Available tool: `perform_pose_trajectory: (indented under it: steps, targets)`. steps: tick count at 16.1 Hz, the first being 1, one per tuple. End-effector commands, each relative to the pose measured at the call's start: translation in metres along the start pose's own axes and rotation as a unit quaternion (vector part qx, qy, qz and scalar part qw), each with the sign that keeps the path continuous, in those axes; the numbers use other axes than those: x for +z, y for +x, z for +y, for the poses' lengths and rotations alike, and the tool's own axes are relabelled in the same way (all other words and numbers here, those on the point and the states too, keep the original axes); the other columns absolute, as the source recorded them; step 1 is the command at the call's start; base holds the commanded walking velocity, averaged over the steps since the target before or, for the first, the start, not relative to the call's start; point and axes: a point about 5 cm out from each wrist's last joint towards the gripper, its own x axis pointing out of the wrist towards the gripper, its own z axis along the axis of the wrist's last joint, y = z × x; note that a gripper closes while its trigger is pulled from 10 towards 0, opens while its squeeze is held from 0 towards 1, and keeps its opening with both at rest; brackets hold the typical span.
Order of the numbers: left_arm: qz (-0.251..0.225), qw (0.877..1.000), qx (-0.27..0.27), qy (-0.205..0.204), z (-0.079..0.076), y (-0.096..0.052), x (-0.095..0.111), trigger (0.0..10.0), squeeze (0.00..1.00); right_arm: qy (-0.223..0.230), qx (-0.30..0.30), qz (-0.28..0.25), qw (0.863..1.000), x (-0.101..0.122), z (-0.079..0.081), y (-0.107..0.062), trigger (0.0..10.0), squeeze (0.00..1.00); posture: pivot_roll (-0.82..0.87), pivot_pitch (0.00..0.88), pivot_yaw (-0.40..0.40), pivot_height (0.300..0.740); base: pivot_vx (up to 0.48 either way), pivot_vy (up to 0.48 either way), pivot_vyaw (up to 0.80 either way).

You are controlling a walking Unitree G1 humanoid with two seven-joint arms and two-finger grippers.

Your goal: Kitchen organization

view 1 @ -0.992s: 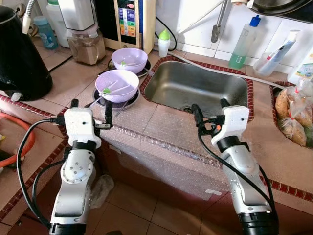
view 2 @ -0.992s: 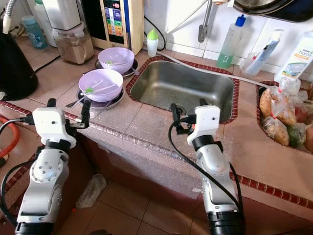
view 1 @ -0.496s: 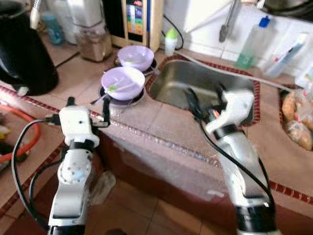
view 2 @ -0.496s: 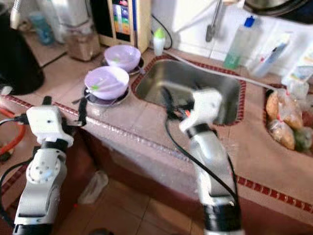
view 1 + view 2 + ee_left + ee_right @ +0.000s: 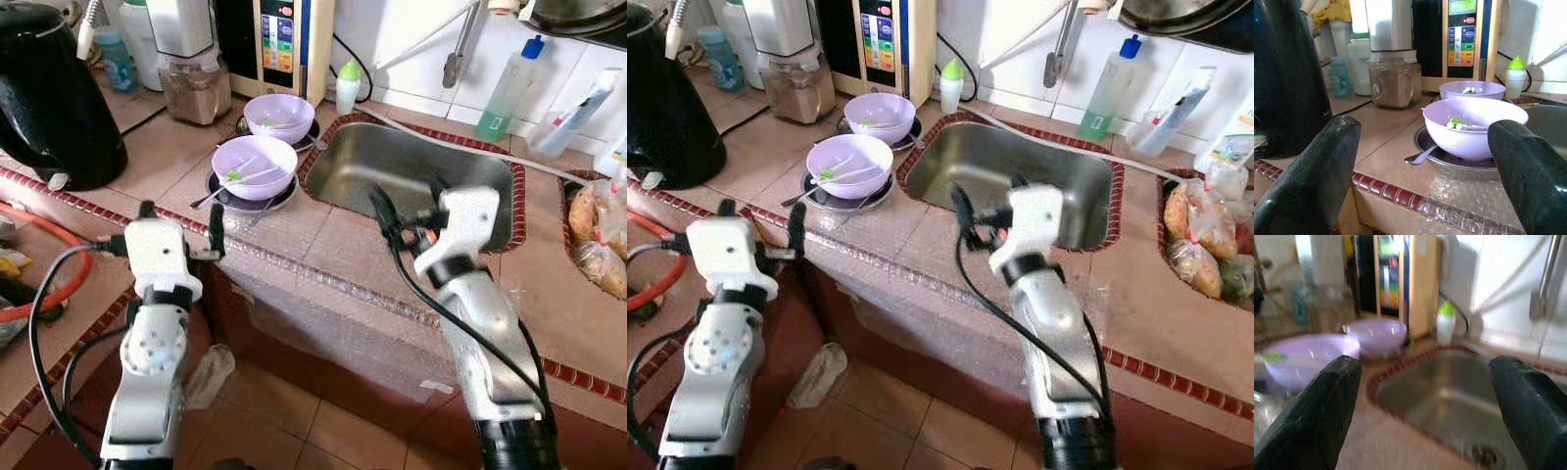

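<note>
Two purple bowls stand on dark plates left of the steel sink [image 5: 421, 176]. The near bowl [image 5: 255, 164] has a spoon on the plate beside it and holds a green-and-white utensil; the far bowl [image 5: 279, 116] sits behind it. My left gripper [image 5: 181, 211] is open at the counter's front edge, short of the near bowl [image 5: 1474, 127] and facing it, with nothing between its fingers. Over the counter just in front of the sink, my right gripper [image 5: 407, 196] is open and empty, facing the sink [image 5: 1449, 396] and the bowls.
A black kettle [image 5: 54, 98] stands at the far left, with a blender jar [image 5: 191, 88] and a microwave oven [image 5: 274, 44] behind the bowls. Bottles [image 5: 509, 88] line the back wall by the faucet [image 5: 453, 69]. Bagged produce [image 5: 598, 245] lies at the right. Bubble wrap [image 5: 323, 284] covers the counter edge.
The head view has shifted and was blurred half a second ago. My right gripper has moved up and a little left toward the sink's front rim. The left gripper has kept its place.
</note>
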Motion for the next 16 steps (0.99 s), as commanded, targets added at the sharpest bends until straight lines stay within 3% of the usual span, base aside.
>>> perform_pose_trajectory:
  steps: [1, 7, 11, 16]
  targets:
    - [0.000, 1.000, 0.003, 0.007, 0.0008, -0.0008, 0.0010, 10.0, 0.00, -0.004, -0.003, 0.009, 1.000, -0.0041, -0.0025, -0.0031, 10.0, 0.00, 0.04, 0.025, -0.027, 0.740, 0.000, 0.000, 0.00]
    - [-0.005, 1.000, -0.003, 0.006, -0.0004, -0.0007, 0.0031, 10.0, 0.00, -0.018, 0.017, 0.010, 1.000, -0.0071, 0.0023, -0.0046, 10.0, 0.00, 0.04, 0.029, -0.027, 0.740, 0.000, 0.000, 0.32]
    - [-0.005, 1.000, -0.008, 0.005, -0.0023, -0.0006, 0.0031, 10.0, 0.00, -0.018, 0.019, 0.011, 1.000, -0.0088, 0.0017, -0.0051, 10.0, 0.00, 0.04, 0.026, -0.025, 0.740, 0.255, 0.000, 0.42]
    - [-0.006, 1.000, -0.015, 0.002, -0.0048, -0.0002, 0.0028, 10.0, 0.00, -0.010, 0.014, 0.014, 1.000, -0.0097, 0.0005, -0.0045, 10.0, 0.00, 0.04, 0.026, -0.027, 0.740, 0.274, 0.000, 0.00]
